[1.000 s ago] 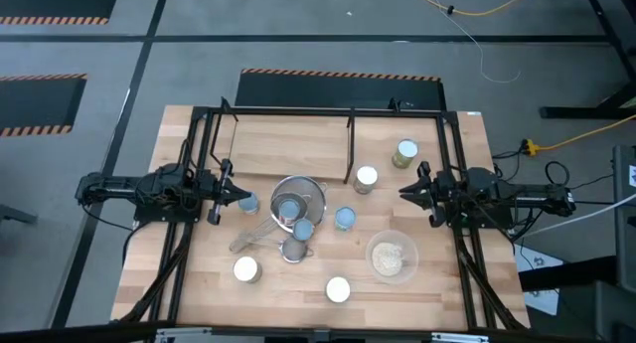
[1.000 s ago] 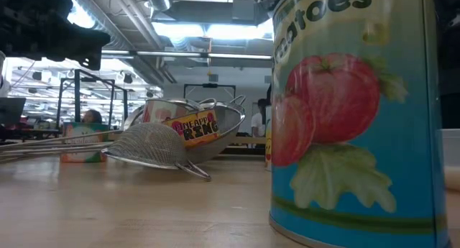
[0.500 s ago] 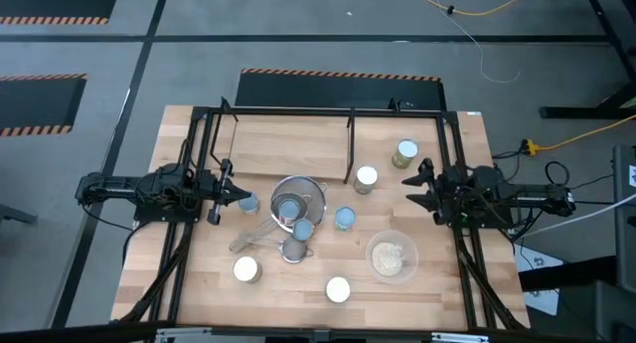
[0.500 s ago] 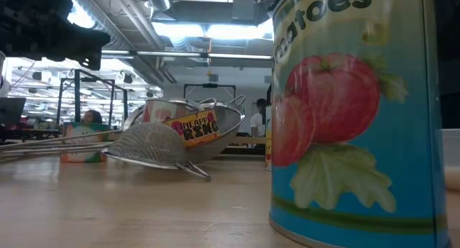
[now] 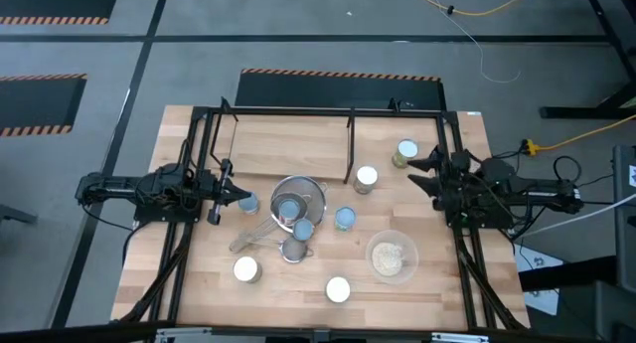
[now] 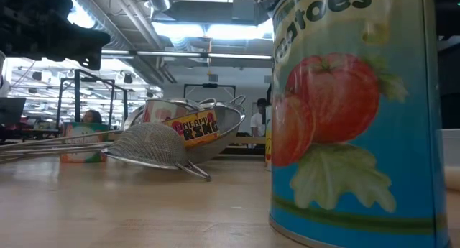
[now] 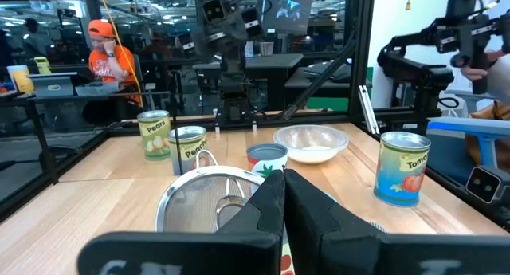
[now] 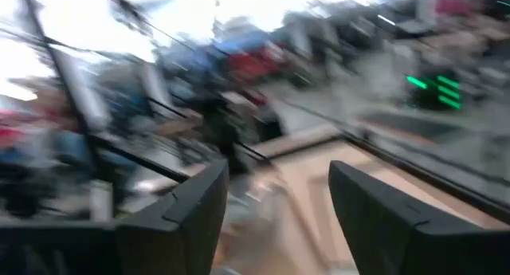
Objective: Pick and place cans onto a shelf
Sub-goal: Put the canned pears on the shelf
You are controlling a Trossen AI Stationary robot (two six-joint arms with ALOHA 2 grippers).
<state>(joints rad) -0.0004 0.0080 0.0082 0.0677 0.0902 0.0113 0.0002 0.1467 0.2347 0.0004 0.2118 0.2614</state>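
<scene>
Several cans stand on the table: an olive one with a cream top (image 5: pixel 405 152), a white-topped one (image 5: pixel 366 179), blue-topped ones (image 5: pixel 344 218) (image 5: pixel 245 202), and two white-topped ones near the front (image 5: pixel 245 270) (image 5: pixel 338 289). The shelf (image 5: pixel 348 144) of black rods stands on the far half. My right gripper (image 5: pixel 422 172) is open, just right of the olive can, its fingers (image 8: pixel 199 211) apart around nothing. My left gripper (image 5: pixel 224 192) is shut beside the left blue-topped can; in the left wrist view its shut fingers (image 7: pixel 271 207) point at the strainers.
Three metal mesh strainers (image 5: pixel 296 199) (image 5: pixel 293 249) lie at the table's middle, with a can among them. A glass bowl (image 5: pixel 390 256) sits at the near right. A tomato can (image 6: pixel 352 111) fills the low view. A person in an orange cap (image 7: pixel 107 52) sits beyond the table.
My right gripper has gone toward the table's far edge and a little to the right, toward the olive can, has turned, and its fingers have spread open. My left arm and the cans have kept still.
</scene>
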